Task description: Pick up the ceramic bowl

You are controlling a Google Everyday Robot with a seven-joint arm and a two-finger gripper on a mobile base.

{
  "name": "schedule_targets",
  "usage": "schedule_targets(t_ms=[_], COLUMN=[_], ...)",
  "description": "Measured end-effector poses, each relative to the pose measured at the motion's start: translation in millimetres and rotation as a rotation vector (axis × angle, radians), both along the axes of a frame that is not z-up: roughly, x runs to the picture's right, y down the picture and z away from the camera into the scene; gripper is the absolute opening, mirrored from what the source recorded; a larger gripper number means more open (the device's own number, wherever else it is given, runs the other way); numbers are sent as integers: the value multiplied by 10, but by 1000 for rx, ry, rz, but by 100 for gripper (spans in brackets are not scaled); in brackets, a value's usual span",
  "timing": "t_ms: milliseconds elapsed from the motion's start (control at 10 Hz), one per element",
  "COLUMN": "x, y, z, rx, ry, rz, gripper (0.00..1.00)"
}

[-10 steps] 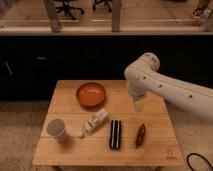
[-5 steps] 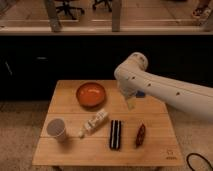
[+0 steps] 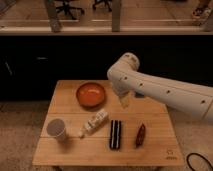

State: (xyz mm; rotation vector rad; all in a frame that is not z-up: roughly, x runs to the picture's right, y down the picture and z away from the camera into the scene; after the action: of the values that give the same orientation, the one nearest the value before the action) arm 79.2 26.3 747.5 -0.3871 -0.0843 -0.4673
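Since the earlier frames the arm has swung across the bench [image 3: 159, 119] toward the ceramic bowl [image 3: 91, 95]. It has carried the gripper [image 3: 124, 101] from over the bench's right part to a place just beside the bowl's rim. The fingers point downward and are released, grasping nothing. They hang over bare wood, close to the bowl but apart from it; how high they are above the surface cannot be told.

Above the gripper, the white arm [image 3: 165, 92] rises to a rounded joint. It then slopes down and away to the right edge of the view, passing over the bench's far right corner.

The ceramic bowl, orange-brown with a darker rim, sits upright on the far half of the bench, left of centre, and appears empty.

Nearer the camera, four things lie in a loose row:
- A white paper cup [image 3: 56, 129] stands upright near the left edge.
- A small white bottle [image 3: 95, 122] lies on its side between the cup and the bowl, tilted diagonally.
- A black rectangular object [image 3: 115, 134] lies flat, just right of the bottle.
- A dark reddish-brown oblong object [image 3: 141, 135] lies beside the black one, apart from it.

A dark cable [image 3: 199, 162] curls on the floor at the lower right. Office chairs [image 3: 67, 7] stand in the background.
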Motion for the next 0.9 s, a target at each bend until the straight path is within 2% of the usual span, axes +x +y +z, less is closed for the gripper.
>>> schedule_targets(t_ms=[400, 900], x=[-237, -336], y=[-83, -159], z=[196, 399], rx=[7, 9], ry=[-45, -75], rz=[-36, -55], gripper=[80, 80])
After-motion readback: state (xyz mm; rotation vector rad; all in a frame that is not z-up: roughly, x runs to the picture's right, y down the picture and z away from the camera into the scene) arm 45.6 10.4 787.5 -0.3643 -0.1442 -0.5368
